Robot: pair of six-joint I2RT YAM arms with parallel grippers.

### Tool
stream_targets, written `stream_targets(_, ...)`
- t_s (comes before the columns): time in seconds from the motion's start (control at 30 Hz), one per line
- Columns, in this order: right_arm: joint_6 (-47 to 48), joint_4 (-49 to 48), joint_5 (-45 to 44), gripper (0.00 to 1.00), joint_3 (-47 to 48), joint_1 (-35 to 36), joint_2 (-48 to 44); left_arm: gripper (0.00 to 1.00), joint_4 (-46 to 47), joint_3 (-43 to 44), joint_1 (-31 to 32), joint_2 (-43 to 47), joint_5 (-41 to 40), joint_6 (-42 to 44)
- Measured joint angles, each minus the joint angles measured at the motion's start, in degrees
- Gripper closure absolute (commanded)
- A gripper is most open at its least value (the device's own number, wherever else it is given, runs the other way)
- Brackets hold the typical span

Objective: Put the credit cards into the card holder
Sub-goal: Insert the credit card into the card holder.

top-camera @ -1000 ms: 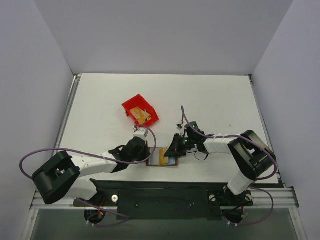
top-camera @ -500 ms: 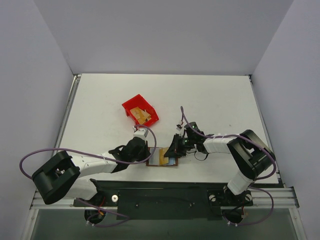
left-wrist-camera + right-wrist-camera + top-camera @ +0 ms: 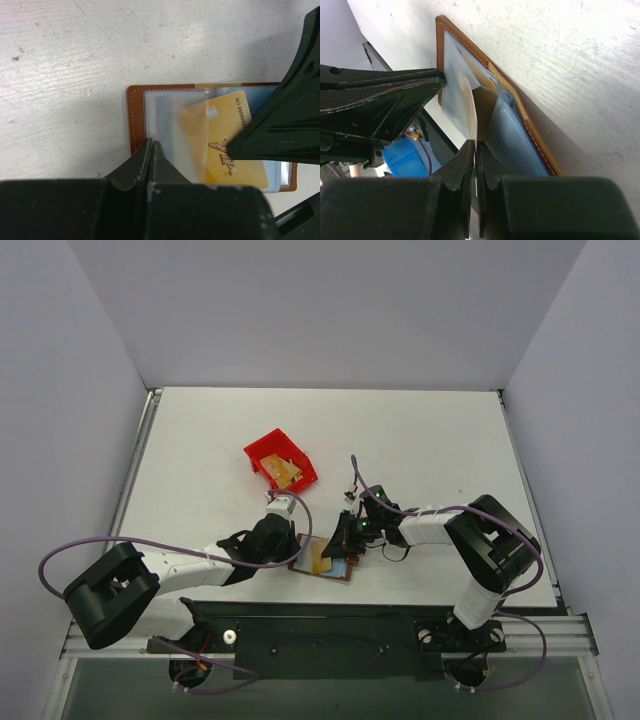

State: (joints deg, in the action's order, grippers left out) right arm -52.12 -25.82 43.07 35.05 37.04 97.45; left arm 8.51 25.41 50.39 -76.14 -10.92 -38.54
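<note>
The card holder (image 3: pixel 349 574) lies open near the table's front edge, its brown rim (image 3: pixel 134 120) framing light blue pocket panels. A gold credit card (image 3: pixel 225 125) marked VIP sits slanted over it, its left end under a clear pocket panel. My right gripper (image 3: pixel 476 145) is shut on the near edge of that credit card (image 3: pixel 472 115), which shows edge-on above the card holder (image 3: pixel 520 105). My left gripper (image 3: pixel 152 143) is shut with nothing between its tips, which rest on the holder's left panel. Seen from above, the left gripper (image 3: pixel 290 545) and right gripper (image 3: pixel 340 543) meet over the holder.
A red bin (image 3: pixel 268 452) holding more gold-tan cards (image 3: pixel 288 472) stands behind and left of the holder. The table's front edge and the black rail run just below the holder. Purple cables loop off both arms.
My right gripper has moved a little left with the card, sliding it further over the left panel. The holder has turned slightly. The left gripper has stayed in place.
</note>
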Motion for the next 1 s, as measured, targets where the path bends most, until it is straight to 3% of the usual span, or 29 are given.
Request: stream_targets(1.0,-1.51,-1.40,-7.48,1.00,-1.95,0.13,-2.49,1.00,0.00,0.00,0.00,0.04,-0.02,0.00)
